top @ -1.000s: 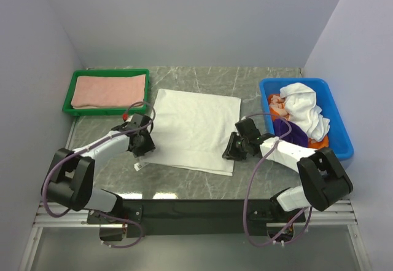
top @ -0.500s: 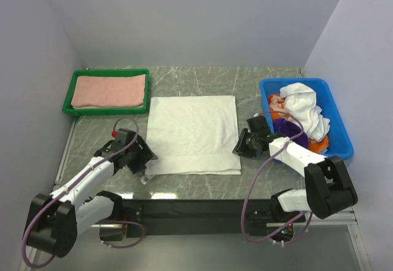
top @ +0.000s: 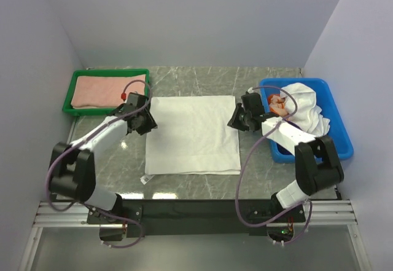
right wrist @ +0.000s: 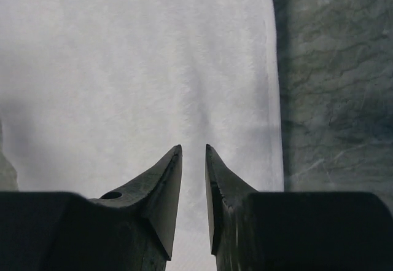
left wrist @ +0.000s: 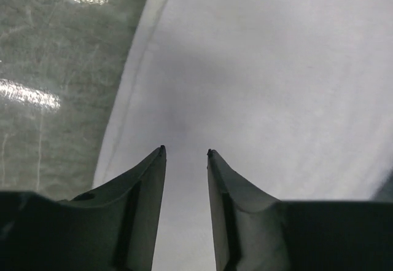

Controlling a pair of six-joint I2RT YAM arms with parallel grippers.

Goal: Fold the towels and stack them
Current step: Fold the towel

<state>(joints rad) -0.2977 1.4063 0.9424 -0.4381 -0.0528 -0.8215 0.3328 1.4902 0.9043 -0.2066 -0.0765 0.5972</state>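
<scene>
The top view shows the folded white cloth towel flat, centred on the counter, with the left hand at its 10 o'clock corner and the right hand at 2 o'clock. Wrist views show both hands slightly spread, pinching nothing. The right arm part-hides the blue plastic bin.

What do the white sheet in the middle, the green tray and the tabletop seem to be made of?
White towel: soft matte cloth, with a fuzzy nap and hemmed edge. Green tray: probably moulded plastic, smooth, evenly coloured. Table: polished grey marble or a marble-look laminate, veined and reflecting light; I cannot tell which.
</scene>
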